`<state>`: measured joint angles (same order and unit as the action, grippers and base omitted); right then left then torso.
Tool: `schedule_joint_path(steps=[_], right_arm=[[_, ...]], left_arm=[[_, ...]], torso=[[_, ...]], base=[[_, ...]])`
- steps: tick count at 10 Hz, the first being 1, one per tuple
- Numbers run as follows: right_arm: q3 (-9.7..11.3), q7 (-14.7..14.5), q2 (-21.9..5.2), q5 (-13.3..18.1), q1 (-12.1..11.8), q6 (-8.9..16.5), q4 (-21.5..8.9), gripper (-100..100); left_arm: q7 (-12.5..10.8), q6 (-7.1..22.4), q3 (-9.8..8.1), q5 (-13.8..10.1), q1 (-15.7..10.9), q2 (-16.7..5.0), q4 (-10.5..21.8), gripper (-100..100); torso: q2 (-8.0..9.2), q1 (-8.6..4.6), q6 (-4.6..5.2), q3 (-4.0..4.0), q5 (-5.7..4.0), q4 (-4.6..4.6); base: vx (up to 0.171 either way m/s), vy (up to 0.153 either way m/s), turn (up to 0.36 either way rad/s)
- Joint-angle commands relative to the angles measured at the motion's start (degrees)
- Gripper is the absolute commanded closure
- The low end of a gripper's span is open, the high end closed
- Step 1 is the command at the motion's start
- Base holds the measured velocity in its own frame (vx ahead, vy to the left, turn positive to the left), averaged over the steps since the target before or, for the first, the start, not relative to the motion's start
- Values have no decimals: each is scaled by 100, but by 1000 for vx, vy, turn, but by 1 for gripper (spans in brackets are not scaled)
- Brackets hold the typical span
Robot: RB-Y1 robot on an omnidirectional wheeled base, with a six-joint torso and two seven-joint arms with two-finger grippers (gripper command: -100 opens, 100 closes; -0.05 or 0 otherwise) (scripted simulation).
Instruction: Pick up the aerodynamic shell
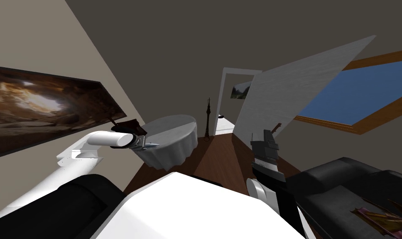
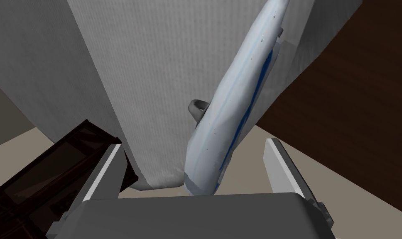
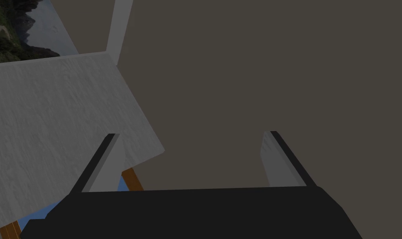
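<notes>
The aerodynamic shell [image 2: 225, 120] is a long, pale blue-white body with a darker blue stripe. It lies on the white cloth of a round table [image 2: 154, 83], near the table's edge. My left gripper [image 2: 194, 143] is open, with one finger on each side of the shell's near end and a gap on both sides. In the head view the left gripper [image 1: 148, 145] reaches over the table [image 1: 171, 132] rim, and the shell's tip [image 1: 154, 145] shows just past it. My right gripper [image 3: 192, 133] is open and holds nothing; its arm is raised on the right [image 1: 265, 135].
A dark wooden chair [image 2: 50, 178] stands right beside the left finger, against the table [image 1: 129, 124]. A black sofa [image 1: 354, 186] fills the lower right. A thin dark stand [image 1: 208, 116] and an open doorway [image 1: 227, 103] lie beyond the table, over dark wood floor [image 1: 216, 157].
</notes>
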<state>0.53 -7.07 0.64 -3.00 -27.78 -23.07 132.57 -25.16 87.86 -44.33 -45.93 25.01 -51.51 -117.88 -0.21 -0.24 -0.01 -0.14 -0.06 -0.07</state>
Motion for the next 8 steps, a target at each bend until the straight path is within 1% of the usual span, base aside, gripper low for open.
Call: schedule_joint_path(steps=[1,2,3,4,6,7,8], right_arm=[[0,0,0,0,0,0,0,0],[0,0,0,0,0,0,0,0],[0,0,0,0,0,0,0,0],[0,0,0,0,1,0,0,0],[-1,0,-1,0,1,0,0,0],[-1,0,-1,0,1,0,0,0],[-1,0,-1,0,1,0,0,0]], left_arm=[[-30,160,-29,-64,61,17,11,-100],[-29,88,9,-20,28,17,7,-100],[-35,105,11,-21,31,20,7,0],[55,-77,125,92,-8,89,201,-100],[126,-221,217,182,-38,145,357,-100],[113,-161,161,139,-8,135,292,-100],[119,-181,170,146,-12,136,305,100]], torso=[[0,0,0,0,0,0],[8,2,-1,5,1,2],[18,11,-1,11,2,4],[25,18,-1,15,4,6],[26,28,-1,15,7,6],[25,29,-1,15,8,6],[28,26,-2,16,6,7]], base=[[45,-50,-13],[19,-24,2],[0,0,0],[9,2,-40],[11,11,-29],[0,0,0],[0,0,0]])
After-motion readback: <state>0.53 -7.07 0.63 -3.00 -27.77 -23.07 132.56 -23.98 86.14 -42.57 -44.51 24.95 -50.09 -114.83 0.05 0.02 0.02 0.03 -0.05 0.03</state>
